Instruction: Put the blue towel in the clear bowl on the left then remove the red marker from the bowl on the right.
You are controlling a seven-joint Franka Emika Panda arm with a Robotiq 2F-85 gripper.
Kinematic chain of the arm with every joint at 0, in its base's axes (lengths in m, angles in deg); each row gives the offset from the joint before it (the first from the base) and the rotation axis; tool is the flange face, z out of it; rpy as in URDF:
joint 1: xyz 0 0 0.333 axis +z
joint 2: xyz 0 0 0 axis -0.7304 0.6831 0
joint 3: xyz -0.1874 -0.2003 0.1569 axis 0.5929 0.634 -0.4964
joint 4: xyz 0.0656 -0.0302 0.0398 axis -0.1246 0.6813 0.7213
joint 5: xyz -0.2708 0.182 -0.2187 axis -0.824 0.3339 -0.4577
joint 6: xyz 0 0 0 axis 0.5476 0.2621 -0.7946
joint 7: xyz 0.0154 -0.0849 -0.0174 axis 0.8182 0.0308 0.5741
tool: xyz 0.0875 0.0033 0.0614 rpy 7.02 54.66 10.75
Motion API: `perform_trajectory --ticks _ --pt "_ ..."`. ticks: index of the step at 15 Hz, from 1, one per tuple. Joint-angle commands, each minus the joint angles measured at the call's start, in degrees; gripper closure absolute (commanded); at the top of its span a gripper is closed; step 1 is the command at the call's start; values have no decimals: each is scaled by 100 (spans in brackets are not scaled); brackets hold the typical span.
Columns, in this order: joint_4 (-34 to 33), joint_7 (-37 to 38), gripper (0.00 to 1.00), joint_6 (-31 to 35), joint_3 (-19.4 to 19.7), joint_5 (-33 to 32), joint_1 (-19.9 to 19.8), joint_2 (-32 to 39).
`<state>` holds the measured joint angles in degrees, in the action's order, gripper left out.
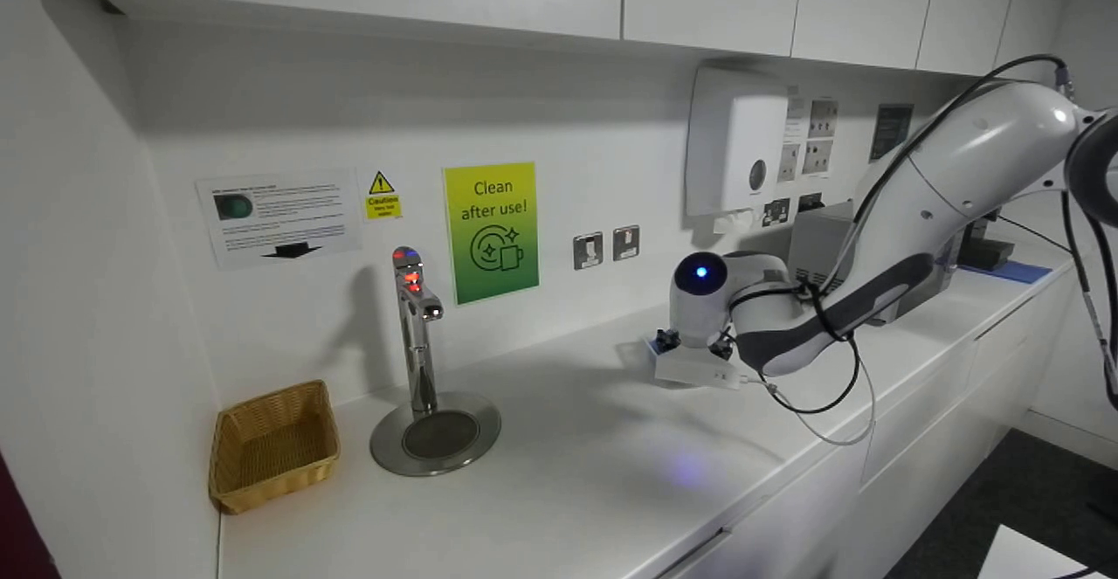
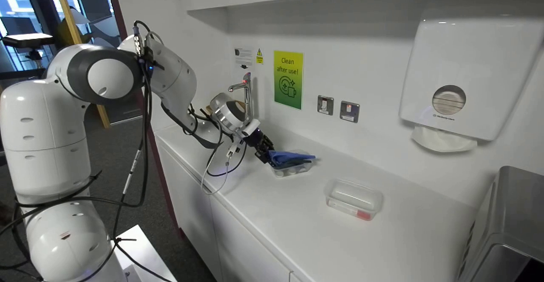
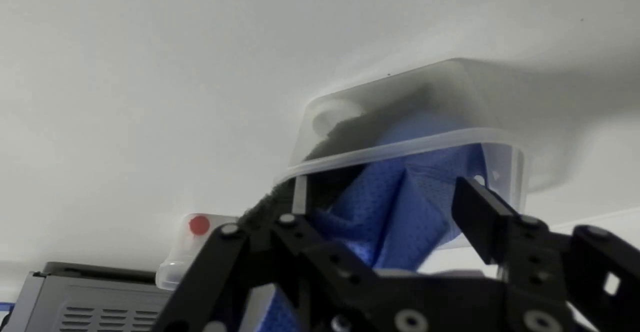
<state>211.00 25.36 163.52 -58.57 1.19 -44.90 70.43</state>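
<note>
Gripper (image 3: pixel 380 192) stood wide over the left bowl (image 2: pixel 293 171) (presumably to free the blue towel (image 3: pixel 412 222), which lay partly within that bowl).

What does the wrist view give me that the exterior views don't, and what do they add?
Only the wrist view: the gap between the spread fingers of the gripper, with folds of the blue towel in it.
Only the exterior views: the tap, the "Clean after use!" sign, the paper dispenser and the wicker basket.
Shared with an exterior view: gripper, towel, the clear bowl partly holding it, the other clear bowl with a red patch, and the grey appliance.
</note>
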Motion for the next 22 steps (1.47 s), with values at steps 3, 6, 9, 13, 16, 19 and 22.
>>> perform_trajectory --ticks 3,6,9,13,16,19,22 --pt "273 -751 0 -466 -26 561 143 -738" --pt "280 -855 0 -660 -59 607 197 -932" --pt "388 -1133 0 -632 -126 785 228 -1109" --pt "870 -2794 0 -231 -343 2423 331 -1522" --pt "1132 -4109 0 -514 -535 3819 544 -1880" --pt "1226 -5412 0 -1032 -669 5016 739 -2209" --pt "1223 -6688 0 -1575 -667 5927 862 -2495"
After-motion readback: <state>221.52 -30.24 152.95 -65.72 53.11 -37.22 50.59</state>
